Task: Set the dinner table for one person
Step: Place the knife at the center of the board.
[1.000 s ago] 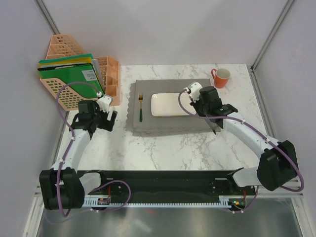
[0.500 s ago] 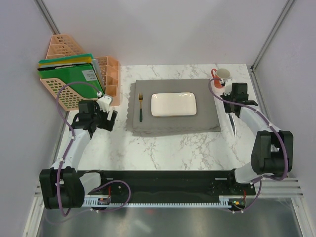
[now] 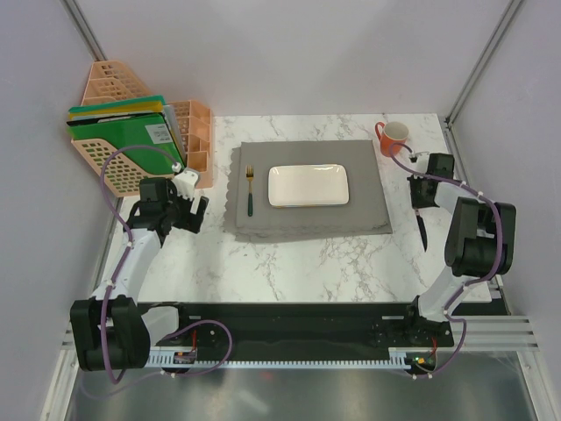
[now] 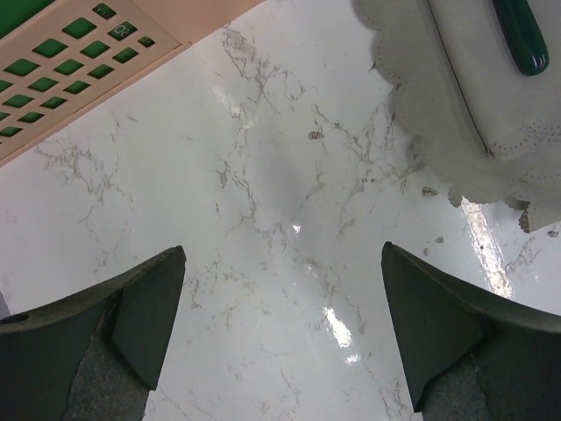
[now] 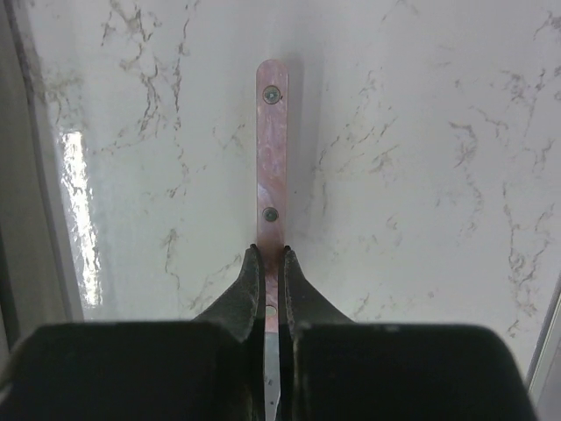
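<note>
Looking outward from the near edge, we see the marble worktop (image 3: 289, 263), the dinner table of this job, lying bare in front of the arms. A little farther, the left claw (image 4: 282, 254) hangs over bare marble with its fingers wide apart and nothing between them, just beside the scalloped left edge of the grey placemat (image 3: 307, 224). On the other side, the right claw (image 5: 271, 253) is clamped on a knife (image 5: 272, 149), pinching it where the riveted pinkish handle meets the blade. It is over the marble to the right of the placemat; we cannot tell whether the knife touches the surface. On the placemat lie a white rectangular plate (image 3: 308, 185) in the middle and a green-handled fork (image 3: 250, 193) to its left. Farther back, a red mug (image 3: 392, 138) stands near the placemat's far right corner, and an orange file rack (image 3: 131, 132) sits at the far left. We judge the setting nearly done: only the knife is not yet laid down.
</note>
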Robot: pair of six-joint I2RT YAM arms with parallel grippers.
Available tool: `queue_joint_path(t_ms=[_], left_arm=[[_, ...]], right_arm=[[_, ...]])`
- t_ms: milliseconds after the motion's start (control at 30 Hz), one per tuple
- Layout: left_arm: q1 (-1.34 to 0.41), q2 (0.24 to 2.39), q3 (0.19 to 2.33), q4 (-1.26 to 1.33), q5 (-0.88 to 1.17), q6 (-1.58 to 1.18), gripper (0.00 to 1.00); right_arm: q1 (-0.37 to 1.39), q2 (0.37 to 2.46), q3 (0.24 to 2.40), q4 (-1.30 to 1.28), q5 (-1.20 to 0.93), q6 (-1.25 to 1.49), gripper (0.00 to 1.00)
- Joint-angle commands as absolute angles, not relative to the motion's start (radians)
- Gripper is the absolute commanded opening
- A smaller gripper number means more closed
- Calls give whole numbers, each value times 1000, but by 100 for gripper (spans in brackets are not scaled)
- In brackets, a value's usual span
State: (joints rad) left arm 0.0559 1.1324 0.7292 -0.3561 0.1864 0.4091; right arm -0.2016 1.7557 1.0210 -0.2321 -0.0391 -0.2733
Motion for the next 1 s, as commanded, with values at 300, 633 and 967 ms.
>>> queue_joint_path(t_ms=[300, 633, 967], left_arm=[[61, 1123, 715, -316, 204, 402, 100], [61, 1118, 707, -314, 209, 407, 100], [60, 1098, 701, -314, 206, 411, 100]], right_arm=[[-218, 1681, 1019, -137, -86, -252, 0], [-252, 1594, 965, -92, -101, -230, 60], [-310, 1470, 940, -78, -133, -212, 78]])
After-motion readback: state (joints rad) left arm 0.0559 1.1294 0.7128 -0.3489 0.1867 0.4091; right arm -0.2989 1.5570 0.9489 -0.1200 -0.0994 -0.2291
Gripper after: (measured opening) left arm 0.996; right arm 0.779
